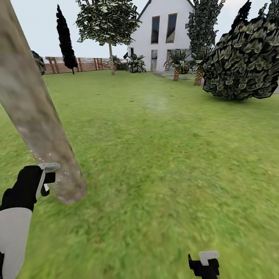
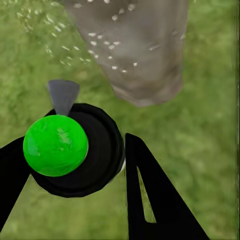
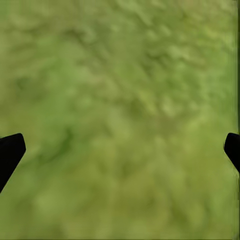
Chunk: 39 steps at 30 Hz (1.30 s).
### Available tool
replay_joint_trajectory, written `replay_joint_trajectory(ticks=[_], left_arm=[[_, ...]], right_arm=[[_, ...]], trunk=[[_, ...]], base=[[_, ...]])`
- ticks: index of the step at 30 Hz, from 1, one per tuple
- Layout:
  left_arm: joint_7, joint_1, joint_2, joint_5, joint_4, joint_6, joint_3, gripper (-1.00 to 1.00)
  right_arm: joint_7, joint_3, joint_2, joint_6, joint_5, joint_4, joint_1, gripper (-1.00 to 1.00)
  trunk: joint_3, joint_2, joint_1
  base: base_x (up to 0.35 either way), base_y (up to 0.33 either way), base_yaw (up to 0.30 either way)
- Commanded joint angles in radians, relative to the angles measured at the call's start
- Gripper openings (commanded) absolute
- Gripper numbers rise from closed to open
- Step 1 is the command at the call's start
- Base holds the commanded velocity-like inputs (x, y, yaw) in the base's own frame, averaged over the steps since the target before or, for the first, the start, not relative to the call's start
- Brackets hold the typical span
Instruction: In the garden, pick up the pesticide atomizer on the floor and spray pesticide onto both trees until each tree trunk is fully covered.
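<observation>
A thick, mottled grey-brown tree trunk leans across the left of the head view and meets the grass floor just ahead of my left arm. My left gripper is shut on the pesticide atomizer right beside the trunk's base. In the left wrist view the atomizer shows a bright green top on a black body. Its grey nozzle points at the trunk, which carries white spray specks. My right gripper hangs low at the front right, open over grass.
A big dark-leaved bush stands at the right. Behind it are a white house and short palms. Far back are a leafy tree with a slim trunk, a dark cypress and a slatted fence.
</observation>
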State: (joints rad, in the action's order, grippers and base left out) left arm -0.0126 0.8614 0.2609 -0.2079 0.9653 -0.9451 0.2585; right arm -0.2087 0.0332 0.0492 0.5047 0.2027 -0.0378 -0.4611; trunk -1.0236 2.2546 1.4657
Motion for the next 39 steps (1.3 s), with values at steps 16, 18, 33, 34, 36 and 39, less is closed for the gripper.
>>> replay_joint_trajectory(ticks=[16, 18, 33, 34, 36, 39], left_arm=[[0.000, 0.000, 0.001, -0.008, 0.000, -0.004, 0.006, -1.00], [0.001, -0.001, 0.001, -0.008, 0.000, -0.004, 0.007, -1.00], [0.006, 0.002, -0.003, -0.002, 0.000, 0.009, 0.012, -1.00], [0.006, 0.002, -0.002, -0.002, 0.000, 0.009, 0.012, -1.00], [0.006, 0.002, -0.002, -0.002, 0.000, 0.009, 0.011, -1.00], [0.006, 0.001, -0.002, -0.002, 0.000, 0.009, 0.012, -1.00]], right_arm=[[-0.006, 0.004, -0.001, 0.001, 0.011, 0.001, -0.001, 1.00], [-0.006, 0.004, -0.001, 0.001, 0.011, 0.000, -0.001, 1.00], [-0.005, 0.003, -0.002, 0.001, 0.011, 0.001, -0.001, 1.00], [-0.005, 0.004, -0.002, 0.001, 0.011, 0.001, -0.001, 1.00], [-0.005, 0.004, -0.002, 0.001, 0.011, 0.000, -0.001, 1.00], [-0.005, 0.004, -0.001, 0.001, 0.011, 0.000, -0.001, 1.00]], trunk=[[-0.001, 0.000, 0.000], [-0.001, 0.000, 0.000], [-0.001, 0.000, 0.000], [-0.001, 0.000, 0.000], [-0.001, 0.000, 0.000], [-0.001, 0.000, 0.000]], base=[[0.108, -0.257, 0.008], [0.088, -0.265, 0.225], [0.116, -0.256, 0.214], [0.217, -0.216, 0.004], [0.219, -0.215, 0.001], [0.203, -0.218, 0.000]])
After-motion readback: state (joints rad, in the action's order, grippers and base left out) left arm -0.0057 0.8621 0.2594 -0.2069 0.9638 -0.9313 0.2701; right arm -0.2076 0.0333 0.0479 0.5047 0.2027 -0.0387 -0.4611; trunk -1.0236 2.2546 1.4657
